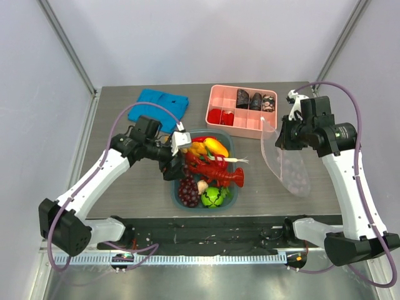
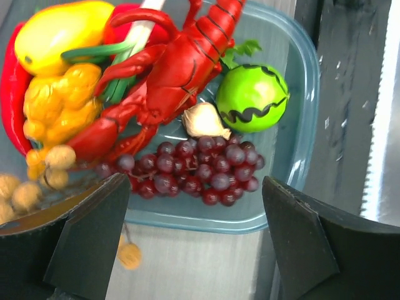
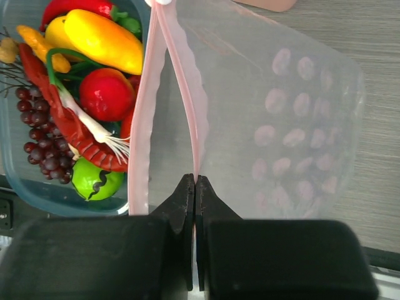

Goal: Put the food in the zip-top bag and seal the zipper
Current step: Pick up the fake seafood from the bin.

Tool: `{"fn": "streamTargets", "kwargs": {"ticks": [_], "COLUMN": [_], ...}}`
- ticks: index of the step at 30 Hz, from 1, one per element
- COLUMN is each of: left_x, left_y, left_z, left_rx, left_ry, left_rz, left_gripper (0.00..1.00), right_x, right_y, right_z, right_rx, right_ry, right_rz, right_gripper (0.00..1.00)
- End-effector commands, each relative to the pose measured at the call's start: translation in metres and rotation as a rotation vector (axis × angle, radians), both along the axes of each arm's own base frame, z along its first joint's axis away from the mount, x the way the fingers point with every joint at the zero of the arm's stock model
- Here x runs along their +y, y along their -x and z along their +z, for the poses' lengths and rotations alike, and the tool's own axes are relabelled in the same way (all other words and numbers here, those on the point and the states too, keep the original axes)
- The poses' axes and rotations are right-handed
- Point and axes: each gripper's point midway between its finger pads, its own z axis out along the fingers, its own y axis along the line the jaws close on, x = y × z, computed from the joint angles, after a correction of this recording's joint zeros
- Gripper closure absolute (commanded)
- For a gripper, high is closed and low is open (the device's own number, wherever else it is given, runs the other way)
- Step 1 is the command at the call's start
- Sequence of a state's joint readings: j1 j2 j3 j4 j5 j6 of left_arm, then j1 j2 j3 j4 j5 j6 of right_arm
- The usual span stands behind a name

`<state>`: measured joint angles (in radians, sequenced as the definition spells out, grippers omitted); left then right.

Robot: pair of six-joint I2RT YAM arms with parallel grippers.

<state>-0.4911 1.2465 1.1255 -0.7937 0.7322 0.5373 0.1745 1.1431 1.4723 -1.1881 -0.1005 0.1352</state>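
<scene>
My right tool (image 3: 195, 182) clamps the zipper (image 3: 185, 94); my left tool (image 2: 195, 187), wide open and empty, must grab food from the tub.

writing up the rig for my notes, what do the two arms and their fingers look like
The left arm and right arm match: white rounded links, black joint housings, black bases. A thin purple cable loops along each. The left fingers and right fingers are matt black wedges with flat faces. No readable markings.
</scene>
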Motion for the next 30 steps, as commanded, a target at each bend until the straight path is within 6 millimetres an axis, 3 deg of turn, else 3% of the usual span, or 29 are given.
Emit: {"fn": "streamTargets", "kwargs": {"ticks": [1, 7, 10, 16, 24, 30], "left_x": [-0.016, -0.019, -0.025, -0.042, -0.042, -0.044], "left_y": [-0.013, -0.034, -0.036, -0.048, -0.061, -0.065], "left_z": [-0.003, -0.023, -0.025, -0.042, -0.07, -0.078], "left_rx": [-0.208, -0.339, -0.388, -0.485, -0.483, -0.485], "left_ry": [0.028, -0.056, -0.047, -0.058, -0.118, -0.121], "left_rz": [-0.226, -0.387, -0.458, -0.474, -0.482, -0.481], "left_gripper": [0.1, 0.2, 0.23, 0.32, 0.35, 0.36], "right_x": [0.013, 0.014, 0.012, 0.011, 0.01, 0.009], "right_y": [-0.004, -0.001, -0.001, -0.001, 0.001, 0.002], "right_z": [0.014, 0.01, 0.01, 0.01, 0.01, 0.008], "right_rx": [-0.051, -0.033, -0.034, -0.03, -0.026, -0.022], "right_ry": [-0.082, -0.089, -0.086, -0.088, -0.094, -0.092], "right_rz": [0.02, 0.017, 0.012, 0.003, -0.004, -0.003], "right_gripper": [0.99, 0.99, 0.99, 0.99, 0.99, 0.99]}}
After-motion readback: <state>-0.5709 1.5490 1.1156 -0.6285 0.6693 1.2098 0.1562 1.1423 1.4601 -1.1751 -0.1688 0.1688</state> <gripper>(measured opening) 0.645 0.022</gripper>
